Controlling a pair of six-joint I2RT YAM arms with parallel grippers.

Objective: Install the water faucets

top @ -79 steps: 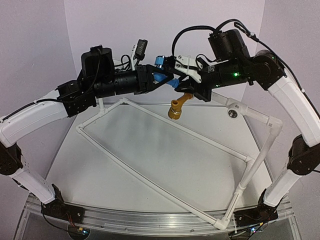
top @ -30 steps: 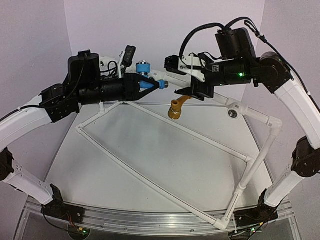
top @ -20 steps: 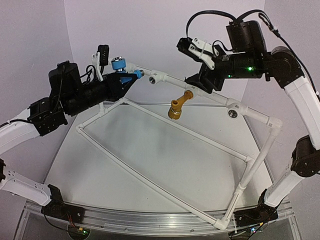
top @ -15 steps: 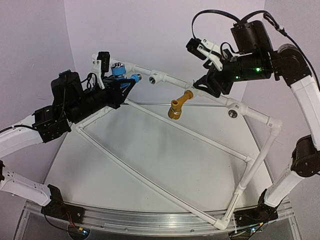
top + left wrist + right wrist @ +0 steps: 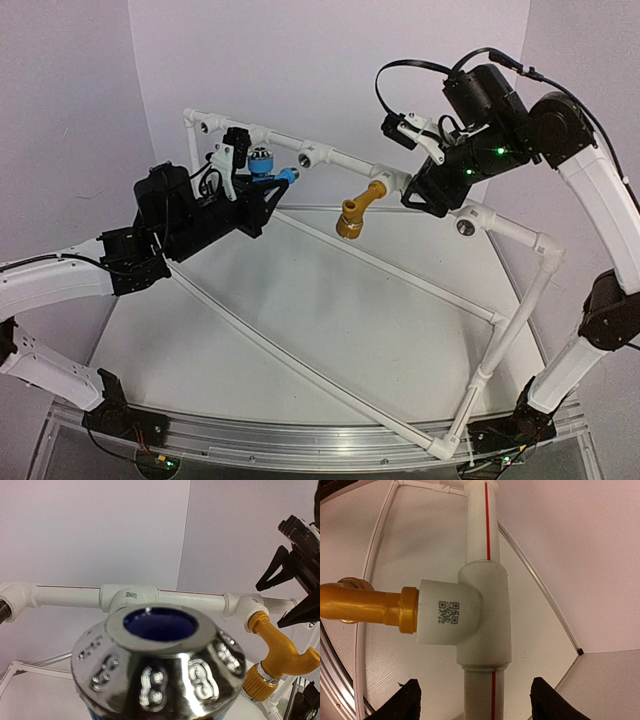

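Observation:
My left gripper [image 5: 266, 184] is shut on the blue water faucet [image 5: 264, 166], just in front of the raised white pipe [image 5: 345, 160] and left of an open tee socket [image 5: 313, 155]. In the left wrist view the blue faucet's chrome knob [image 5: 160, 665] fills the bottom and hides my fingers; the tee [image 5: 129, 596] lies behind it. The mustard-yellow faucet [image 5: 355, 211] sits in its tee [image 5: 470, 617], knob hanging down. My right gripper [image 5: 476, 702] stands open astride the pipe below that tee, both fingertips [image 5: 405, 700] apart from it.
The white pipe frame [image 5: 300, 365] runs low across the table and up to the back rail. Open sockets show at the back left corner [image 5: 205, 125] and at the right elbow [image 5: 465, 227]. Pale walls stand close behind both arms.
My left arm pulled the blue faucet back to the left, away from my right gripper, then lower. My right gripper rose, then came down over the pipe beside the yellow faucet's tee.

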